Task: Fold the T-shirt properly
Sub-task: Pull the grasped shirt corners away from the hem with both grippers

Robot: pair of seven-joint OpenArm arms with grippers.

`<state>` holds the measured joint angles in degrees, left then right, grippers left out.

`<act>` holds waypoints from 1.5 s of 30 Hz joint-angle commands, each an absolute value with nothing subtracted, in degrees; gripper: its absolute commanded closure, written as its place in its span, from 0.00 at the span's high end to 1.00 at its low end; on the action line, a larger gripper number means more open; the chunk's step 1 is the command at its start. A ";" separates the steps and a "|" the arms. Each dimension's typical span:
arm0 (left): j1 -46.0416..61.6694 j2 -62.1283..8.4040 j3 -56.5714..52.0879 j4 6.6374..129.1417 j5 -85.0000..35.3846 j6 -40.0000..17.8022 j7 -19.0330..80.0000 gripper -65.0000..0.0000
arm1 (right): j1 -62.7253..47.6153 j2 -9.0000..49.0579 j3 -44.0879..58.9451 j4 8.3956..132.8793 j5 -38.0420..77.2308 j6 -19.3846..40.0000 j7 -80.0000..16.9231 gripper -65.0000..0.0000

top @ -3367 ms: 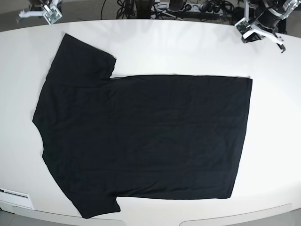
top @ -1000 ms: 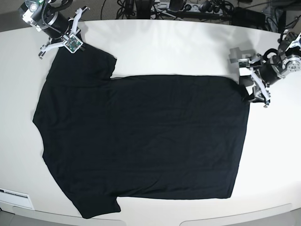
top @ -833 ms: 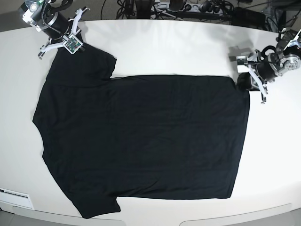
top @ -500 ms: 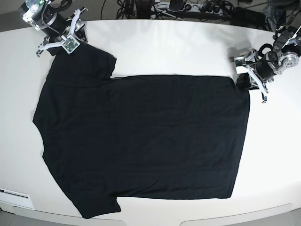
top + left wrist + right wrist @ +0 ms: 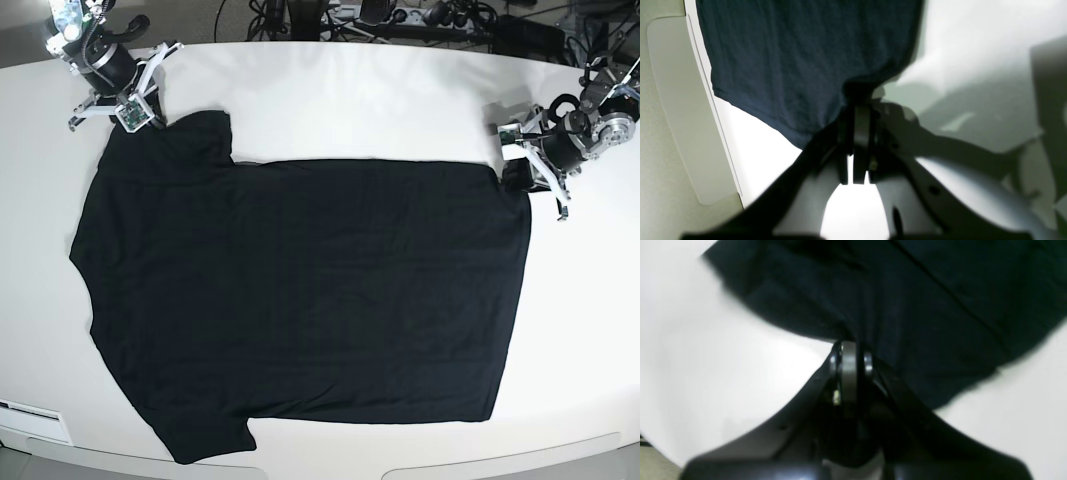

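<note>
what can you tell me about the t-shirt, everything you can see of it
The T-shirt is large, black, short-sleeved and of soft cloth; only a plain side shows. It lies spread nearly flat on the white table, collar end toward the base view's left, hem toward its right, one sleeve at the far edge, one at the near edge. The right gripper is shut on the far sleeve's tip, the left gripper on the far hem corner; both spots are pulled up slightly, with small wrinkles near the fingers.
</note>
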<state>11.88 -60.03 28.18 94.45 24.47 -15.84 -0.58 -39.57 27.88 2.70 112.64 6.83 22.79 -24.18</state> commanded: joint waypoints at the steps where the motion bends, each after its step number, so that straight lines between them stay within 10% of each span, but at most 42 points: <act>1: 12.49 -60.82 28.86 94.52 25.04 -19.09 0.14 0.00 | -40.16 28.58 2.96 114.17 5.89 21.76 -25.47 0.00; 17: 19.09 -65.80 28.86 112.46 24.88 -12.32 15.66 0.00 | -48.64 28.60 12.32 128.88 7.31 20.56 -34.96 0.00; 45: 47.97 -70.65 28.82 127.24 38.37 -5.32 35.20 0.00 | -73.80 28.58 24.47 131.31 21.02 35.35 -34.74 0.00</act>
<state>47.70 -69.67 29.12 126.34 37.98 -5.96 35.03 -72.88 28.25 24.12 130.50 20.86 35.20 -35.16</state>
